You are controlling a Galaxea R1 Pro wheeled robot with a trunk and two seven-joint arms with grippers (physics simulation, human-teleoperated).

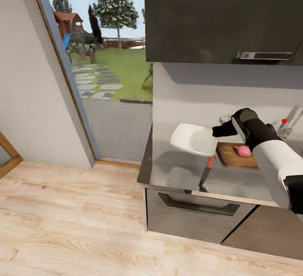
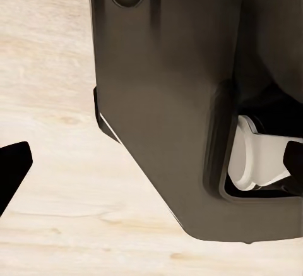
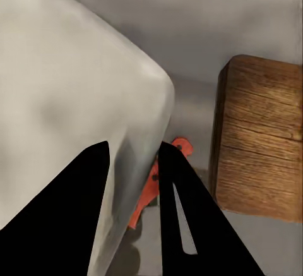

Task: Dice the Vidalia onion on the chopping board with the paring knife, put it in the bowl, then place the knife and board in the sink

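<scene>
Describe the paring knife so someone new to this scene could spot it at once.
Start at the grey countertop under the dark upper cabinets, right of the open doorway. Near its front edge, between the raised white bowl and the brown chopping board, lies the paring knife. It is the only slim thing there: orange-red handle toward the bowl, dark pointed blade toward the counter's edge.

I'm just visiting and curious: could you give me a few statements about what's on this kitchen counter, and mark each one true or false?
1. The onion lies on the chopping board. True.
2. The bowl sits flat and untouched. False: it is tilted, its rim between the fingers of the right hand.
3. The knife lies on the countertop beside the board, its orange handle towards the bowl. True.
4. The onion is already diced. False: it is one whole ball.
5. The knife is in the sink. False: it is on the countertop.
</scene>
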